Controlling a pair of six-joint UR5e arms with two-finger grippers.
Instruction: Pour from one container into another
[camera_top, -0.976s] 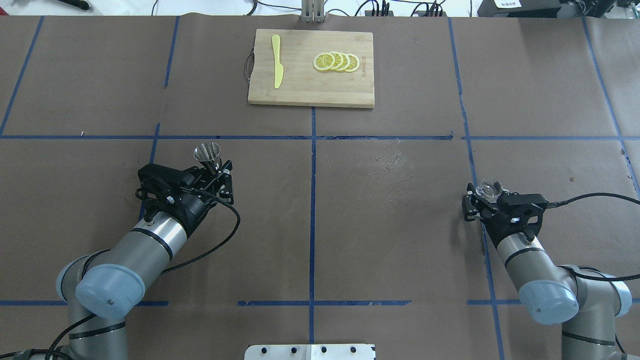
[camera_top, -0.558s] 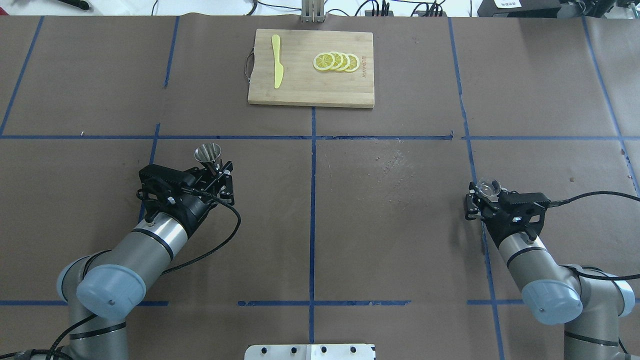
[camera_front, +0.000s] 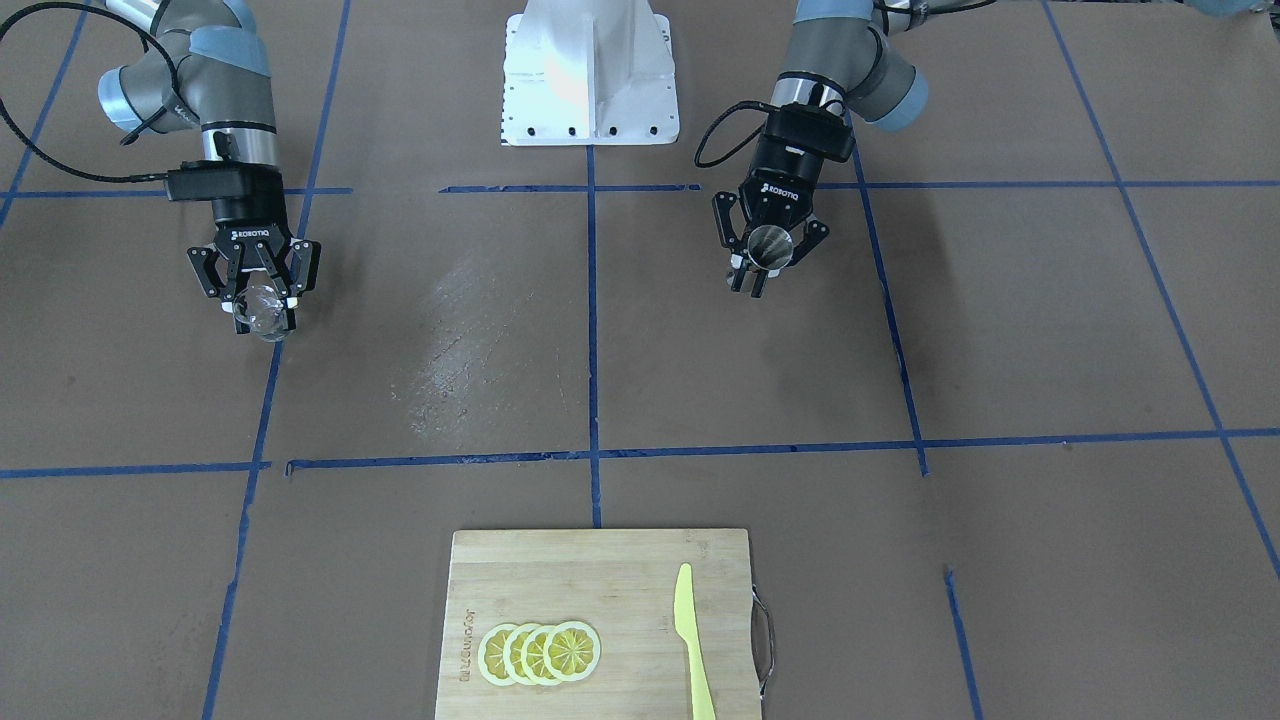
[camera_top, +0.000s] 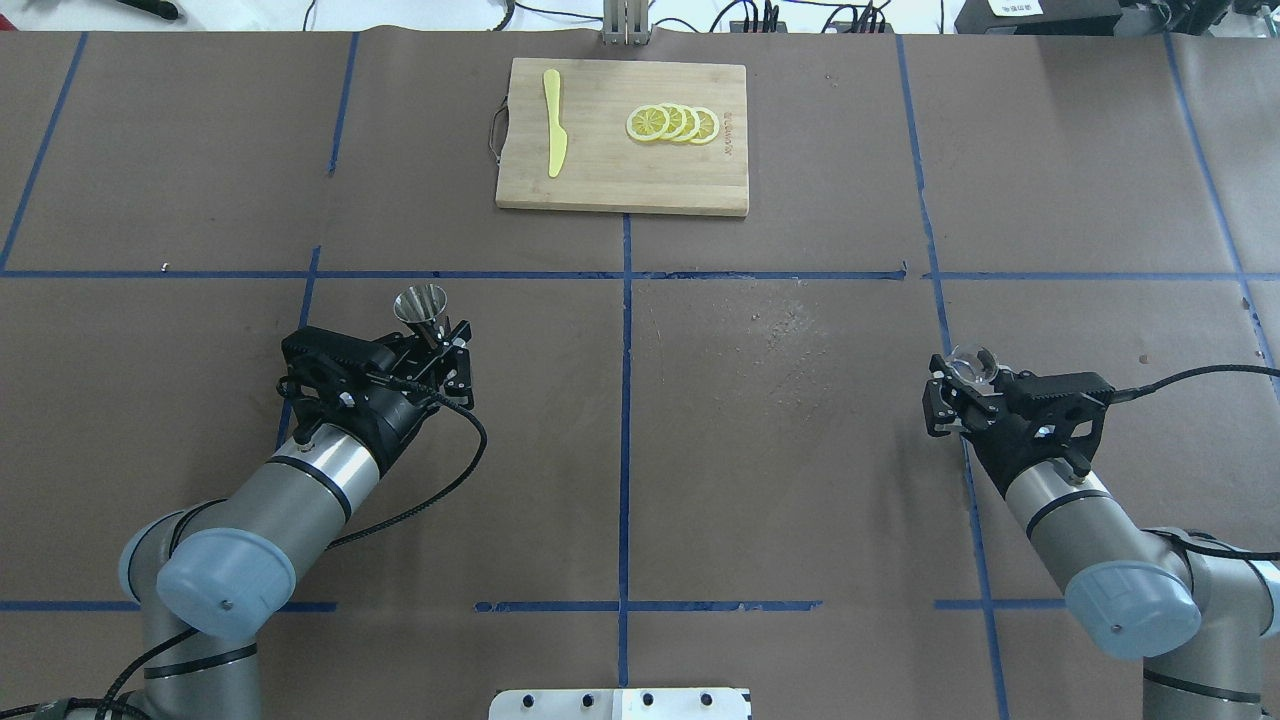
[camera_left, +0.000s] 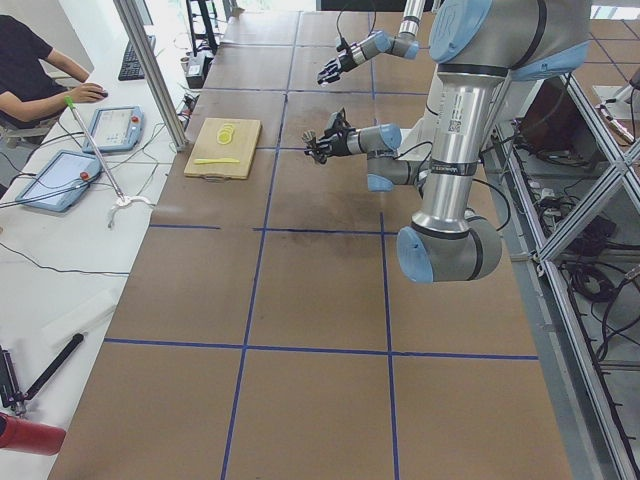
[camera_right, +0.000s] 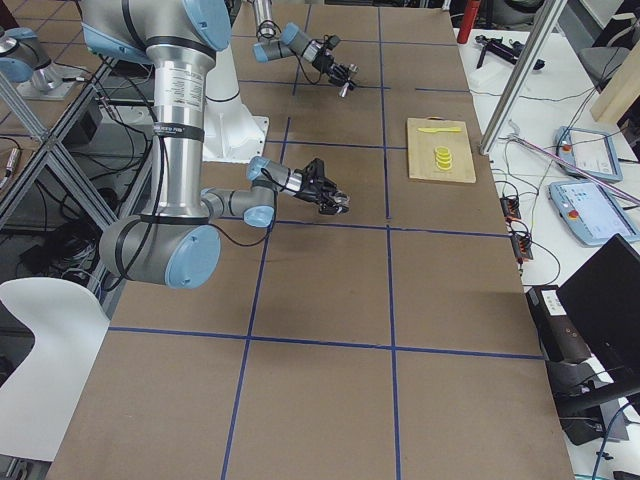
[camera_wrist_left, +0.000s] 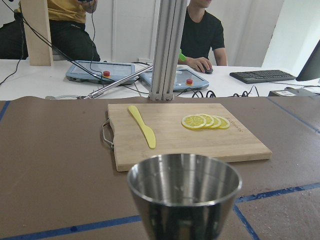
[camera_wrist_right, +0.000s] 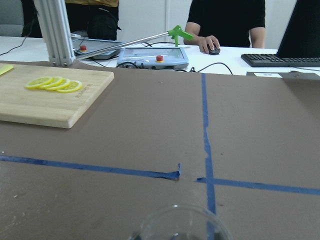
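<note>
Steel cup (camera_top: 420, 303), likely stiff, light, slick, sits clamped in left tool (camera_front: 768, 260) by its narrow base. Clear glass (camera_top: 972, 366), likely fragile and slippery, clamped in right tool (camera_front: 255, 298); squeeze gently, mid-wall. 2 tools well apart.

Slight shift of glass (camera_top: 973, 362), steel cup (camera_top: 420, 301)

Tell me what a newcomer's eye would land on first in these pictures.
The two arms stand out first, each holding a vessel. The left gripper is shut on a metal cup over the robot's left half of the brown table, and the right gripper is shut on a clear glass towards its right side. At the far middle, a wooden cutting board carries fanned lemon slices and a yellow knife.
</note>
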